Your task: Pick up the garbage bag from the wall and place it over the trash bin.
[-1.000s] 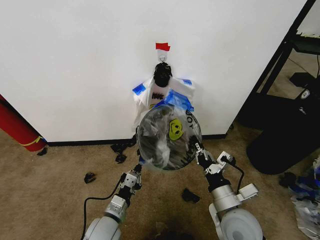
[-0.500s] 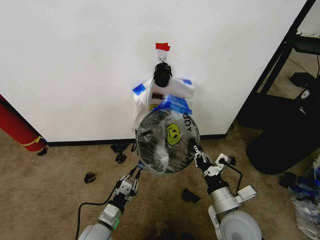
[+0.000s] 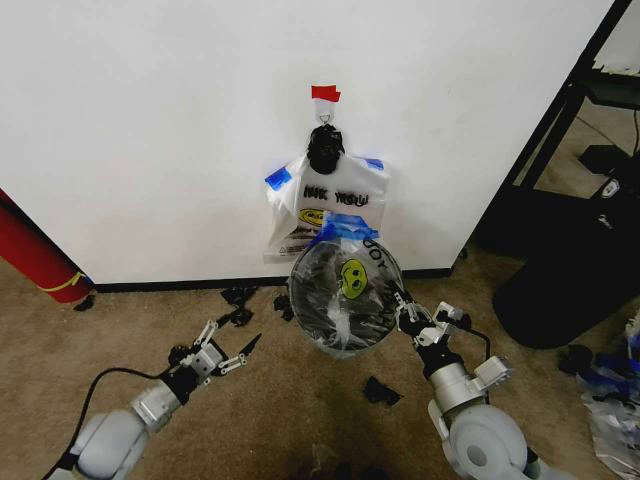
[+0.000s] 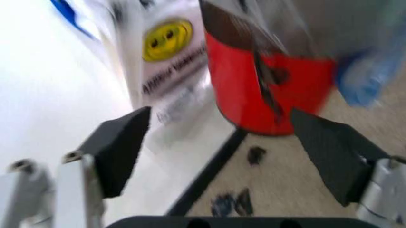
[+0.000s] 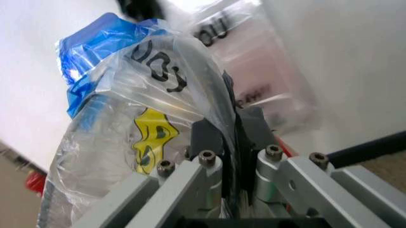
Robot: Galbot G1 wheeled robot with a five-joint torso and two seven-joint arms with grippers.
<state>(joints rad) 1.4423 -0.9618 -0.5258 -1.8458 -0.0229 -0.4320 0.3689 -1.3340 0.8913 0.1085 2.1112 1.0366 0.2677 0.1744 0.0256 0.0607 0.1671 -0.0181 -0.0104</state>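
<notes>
Left gripper (image 3: 222,357) has let go and swung out left and up since the earlier frames; it was at the left side of the bin rim, now it hovers over the brown carpet (image 3: 120,330), jaws spread wide and empty, well apart from the bin. Left wrist view confirms: both dark fingers (image 4: 120,147) splayed, nothing between them, facing the bin's red side.

Small round red trash bin with dark rim and inside (image 3: 345,300) sits tilted, mouth facing the camera, a bit lower and further right than before. Thin see-through plastic garbage bag with yellow smiley and black lettering (image 3: 352,272) is draped over the mouth, blue-edged handle bunched at the far edge of the rim.

Right gripper (image 3: 403,310) is at the right side of the rim, fingers (image 5: 244,142) closed on bag film and what looks like the rim edge together; the wrist view is too crowded to be sure about the rim.

Plain white wall with black baseboard (image 3: 150,120) is behind. Bundle of similar bags with a black knot (image 3: 325,190) hangs from the small metal hook (image 3: 324,114) under the red tape strip (image 3: 325,93), just beyond the bin.
</notes>
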